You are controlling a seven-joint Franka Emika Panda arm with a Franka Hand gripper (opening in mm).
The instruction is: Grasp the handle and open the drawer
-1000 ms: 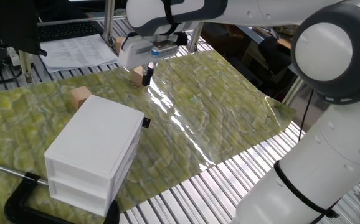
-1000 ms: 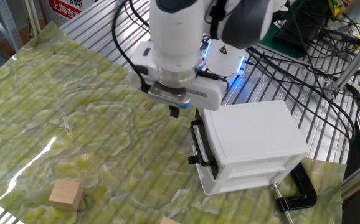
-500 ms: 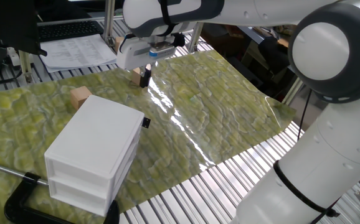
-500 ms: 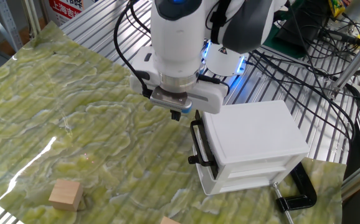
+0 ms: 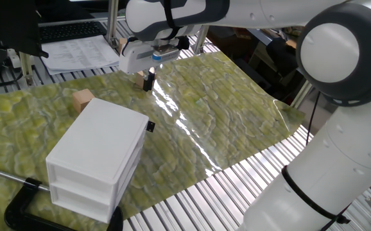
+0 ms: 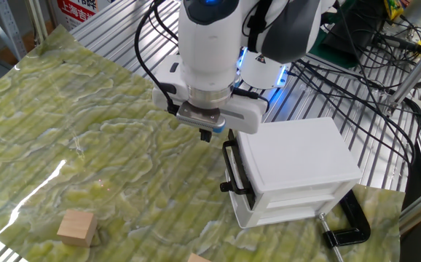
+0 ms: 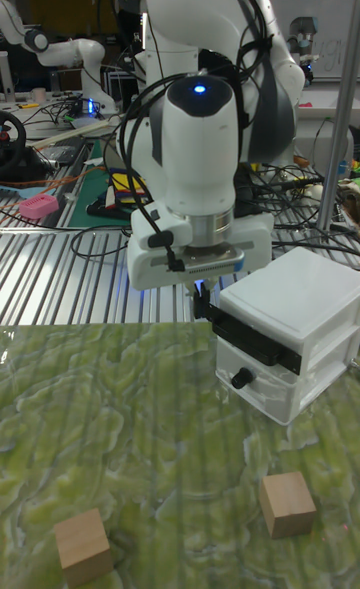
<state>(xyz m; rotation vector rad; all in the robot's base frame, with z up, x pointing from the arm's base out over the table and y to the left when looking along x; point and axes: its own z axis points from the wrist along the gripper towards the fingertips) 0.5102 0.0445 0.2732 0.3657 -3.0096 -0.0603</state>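
The white two-drawer cabinet (image 5: 95, 151) (image 6: 298, 167) (image 7: 300, 334) stands on the green mat. Its upper drawer (image 7: 262, 347) carries a black bar across its front. The lower one bears a small round black handle (image 7: 240, 377). A black tab (image 5: 150, 126) sticks out at the cabinet's front in one fixed view. My gripper (image 5: 149, 81) (image 6: 207, 134) (image 7: 203, 305) hangs just off the far end of that front, higher than the cabinet's top. Its fingers are shut with nothing between them. They stand several finger widths from the bar's end and hold nothing.
Tan wooden cubes lie on the mat (image 5: 224, 122): one (image 5: 81, 99) behind the cabinet, one (image 5: 139, 77) well away from the gripper. The tall fixed view shows two cubes (image 7: 287, 502) (image 7: 83, 547) in front. A black clamp (image 6: 345, 225) grips the table edge beside the cabinet.
The gripper has shifted a little toward the cabinet's front and slightly down. The cabinet and cubes have not moved.
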